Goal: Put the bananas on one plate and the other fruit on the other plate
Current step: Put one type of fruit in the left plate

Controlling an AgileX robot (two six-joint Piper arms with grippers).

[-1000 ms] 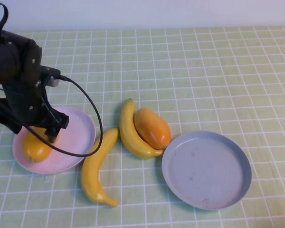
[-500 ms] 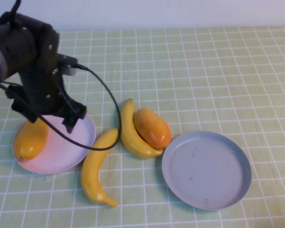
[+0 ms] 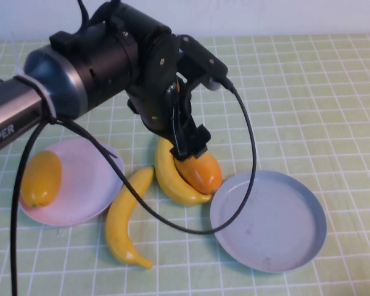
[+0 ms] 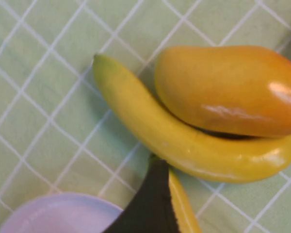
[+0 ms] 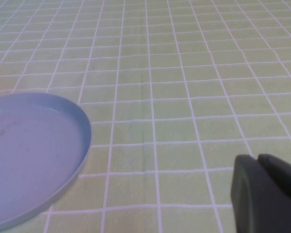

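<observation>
My left gripper [image 3: 190, 147] hangs open and empty just above the redder mango [image 3: 200, 171], which leans against one banana [image 3: 169, 179] on the cloth. In the left wrist view one dark finger [image 4: 153, 201] shows beside this banana [image 4: 184, 141] and mango [image 4: 228, 90]. The second banana [image 3: 124, 217] lies between this pair and the pale pink plate [image 3: 89, 191]. The other mango [image 3: 41, 179] lies on the pink plate. The grey-blue plate [image 3: 268, 219] is empty. My right gripper [image 5: 264, 191] is shut and empty, low over the cloth beside the grey-blue plate [image 5: 34, 150]; it is out of the high view.
A green checked cloth [image 3: 296, 105] covers the table. My left arm's black body and cable [image 3: 250, 142] reach from the left over the middle, with the cable looping down across the grey-blue plate's left rim.
My left gripper has let go of the mango on the pink plate, risen, and swung right until it is over the banana and redder mango. The fruit on the cloth has not moved.
</observation>
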